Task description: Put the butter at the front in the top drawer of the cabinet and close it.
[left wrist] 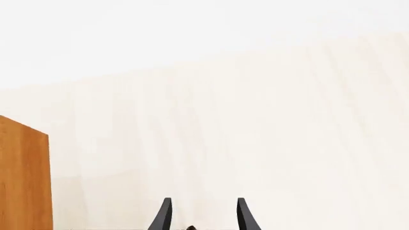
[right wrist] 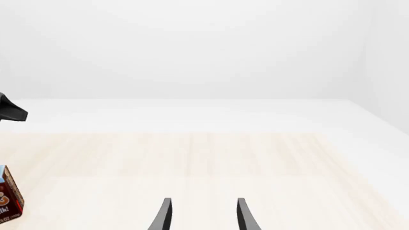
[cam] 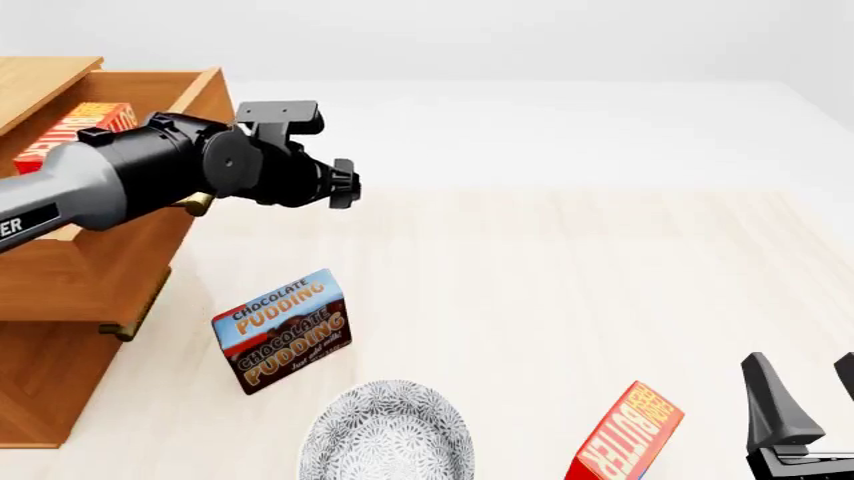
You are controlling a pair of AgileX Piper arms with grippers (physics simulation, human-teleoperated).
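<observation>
The light-brown cabinet (cam: 40,380) stands at the left, and its corner also shows in the left wrist view (left wrist: 22,177). Its top drawer (cam: 94,270) is pulled out. One red butter box (cam: 74,125) lies inside that drawer. A second red butter box (cam: 627,435) stands tilted near the table's front edge. My left gripper (left wrist: 203,203) is open and empty; its arm hangs in front of the drawer, by the brass handle (cam: 200,205). To the right of the front butter box, my right gripper (cam: 801,365) is open and apart from the box, fingers spread over bare table (right wrist: 203,203).
A brown-and-blue chocolate pudding box (cam: 280,330) stands right of the cabinet and shows at the edge of the right wrist view (right wrist: 7,196). A patterned grey plate (cam: 387,435) lies at the front centre. The lower drawer's handle (cam: 134,310) sticks out below the top drawer.
</observation>
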